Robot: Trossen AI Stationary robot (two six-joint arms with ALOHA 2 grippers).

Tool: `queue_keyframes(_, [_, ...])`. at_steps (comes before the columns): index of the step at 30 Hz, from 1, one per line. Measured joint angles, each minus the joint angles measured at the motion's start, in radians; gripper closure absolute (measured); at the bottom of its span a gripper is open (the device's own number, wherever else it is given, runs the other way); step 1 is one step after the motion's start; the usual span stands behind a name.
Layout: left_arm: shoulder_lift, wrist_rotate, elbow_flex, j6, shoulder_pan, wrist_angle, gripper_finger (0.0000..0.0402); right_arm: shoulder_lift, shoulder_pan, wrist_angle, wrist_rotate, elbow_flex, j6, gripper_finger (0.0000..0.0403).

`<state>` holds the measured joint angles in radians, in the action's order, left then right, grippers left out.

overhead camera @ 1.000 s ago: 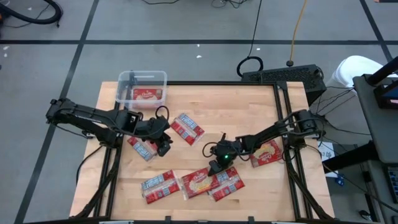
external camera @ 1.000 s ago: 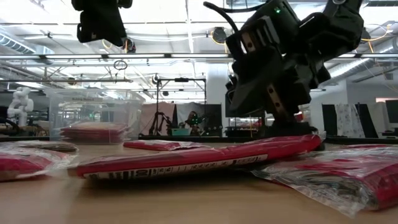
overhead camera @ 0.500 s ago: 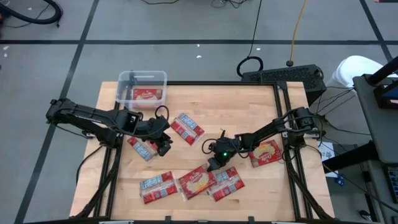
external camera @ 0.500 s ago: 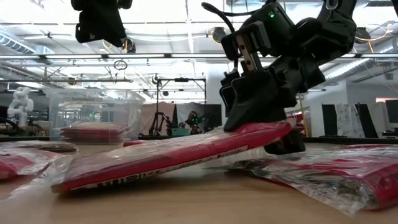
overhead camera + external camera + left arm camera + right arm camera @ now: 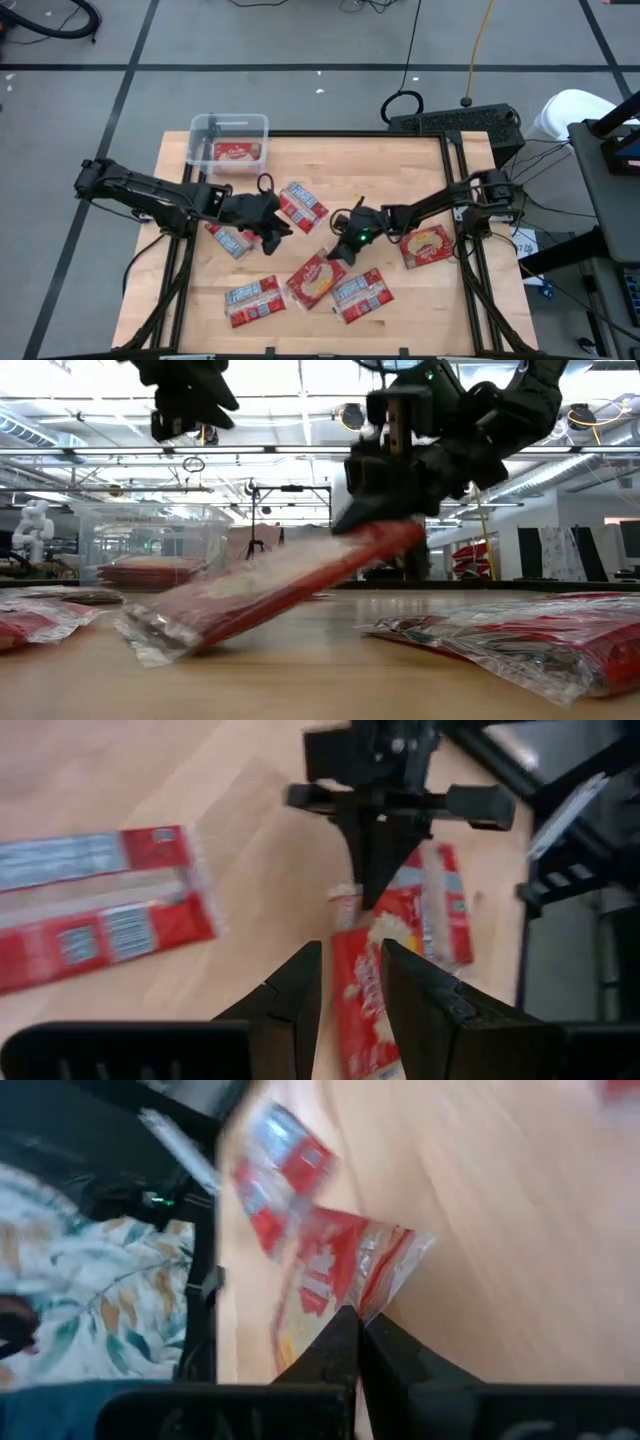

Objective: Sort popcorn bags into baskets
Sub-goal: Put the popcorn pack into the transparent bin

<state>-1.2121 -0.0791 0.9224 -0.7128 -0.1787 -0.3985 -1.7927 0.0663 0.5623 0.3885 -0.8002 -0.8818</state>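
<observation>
My right gripper (image 5: 338, 250) is over the table's middle, shut on a popcorn bag (image 5: 315, 281) that lies red-and-yellow face up. The low view shows this bag (image 5: 270, 585) slanting, with its lower end (image 5: 150, 645) on the table. My left gripper (image 5: 272, 233) hovers a little to the left of it, above the table, with its fingers (image 5: 300, 995) slightly apart and empty. A clear tub (image 5: 203, 135) stands at the far left corner with a stack of red bags (image 5: 233, 152) lying flat in it. My right gripper pinches the bag's far end (image 5: 378, 1302) at its clear sealed edge between its two fingers (image 5: 340, 1342), slanting down from the table's right. That end (image 5: 385, 538) is lifted. The bag hangs tilted below it, with its opposite end on the table.
Other bags lie flat on the table: one (image 5: 301, 206) and another (image 5: 229, 238) by my left gripper, two (image 5: 254, 300) (image 5: 361, 295) near the front edge, and one (image 5: 428, 245) at the right. Bare wood lies at the far middle.
My right gripper has risen and gone toward the table's far-left, raising the bag's held end. The bag has gone from lying flat to a steep tilt, and its low end has stayed on the table while sliding a little. My left gripper has shifted slightly toward the right.
</observation>
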Motion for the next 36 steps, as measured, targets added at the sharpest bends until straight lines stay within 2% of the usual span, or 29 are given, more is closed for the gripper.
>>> queue_keyframes(4, [0.0,0.002,-0.098,0.014,-0.008,0.187,0.0293,0.018,-0.008,0.019,-0.007,-0.002,0.107,0.0403])
queue_keyframes(8, [0.0,0.0,-0.164,0.057,-0.017,0.279,0.028,0.047,-0.011,0.034,-0.051,-0.002,0.183,0.0403])
queue_keyframes(10, [0.0,-0.001,-0.199,0.081,-0.025,0.316,0.0258,0.06,-0.015,0.032,-0.058,-0.002,0.23,0.0403])
queue_keyframes(14, [0.0,0.0,-0.284,0.075,-0.029,0.406,0.0187,0.073,-0.025,0.032,-0.073,-0.002,0.325,0.0403])
queue_keyframes(18, [0.0,0.0,-0.375,0.079,-0.024,0.526,0.0137,0.074,-0.037,0.031,-0.073,-0.002,0.352,0.0403])
queue_keyframes(24, [-0.054,0.024,-0.51,0.076,-0.024,0.761,0.0129,0.074,-0.046,0.037,-0.072,-0.002,0.377,0.0403])
queue_keyframes(28, [-0.129,0.047,-0.527,0.086,-0.024,0.87,0.0128,0.074,-0.046,0.038,-0.071,-0.002,0.412,0.0403])
queue_keyframes(36, [-0.362,0.107,-0.526,0.064,-0.025,1.123,0.0128,0.074,-0.047,0.038,-0.044,-0.003,0.46,0.0403])
